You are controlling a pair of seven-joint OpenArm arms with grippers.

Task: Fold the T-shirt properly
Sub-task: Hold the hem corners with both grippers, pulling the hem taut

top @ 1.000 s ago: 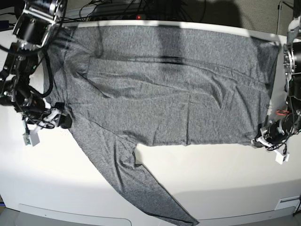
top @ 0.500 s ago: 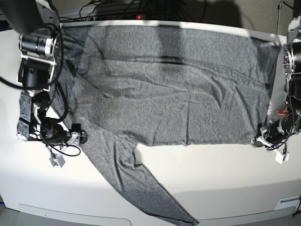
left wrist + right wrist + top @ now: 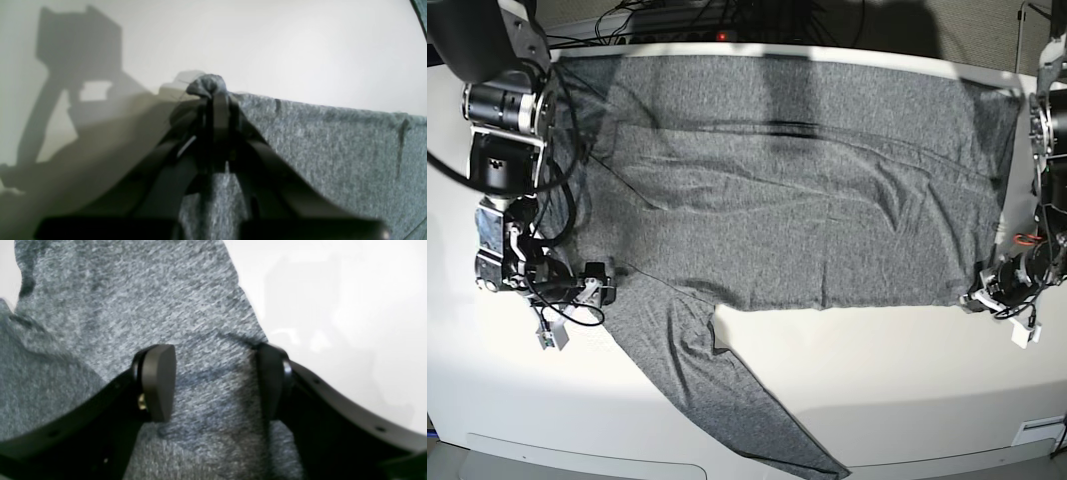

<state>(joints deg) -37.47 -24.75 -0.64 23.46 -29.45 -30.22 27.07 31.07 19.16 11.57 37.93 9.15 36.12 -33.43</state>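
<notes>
Right now we see the T-shirt spread wide across the white table, its body stretching from the far edge toward the middle, wrinkled in long diagonal creases, with one long sleeve trailing toward the near edge. On the right side of the base view, our left gripper sits low at the shirt's near corner, and in the left wrist view its fingers are pressed tight together with a small bunched knot of grey fabric pinched between them; the hem runs off to the right from that pinch, lying on the table. On the left side of the base view, our right gripper is down at the edge of the shirt where the sleeve leaves the body. In the right wrist view its fingers stand far apart, one pad over the grey knit and the other at the fabric's edge beside bare table, with cloth lying between them and nothing gripped. Cables lie bundled beyond the table's far edge.
</notes>
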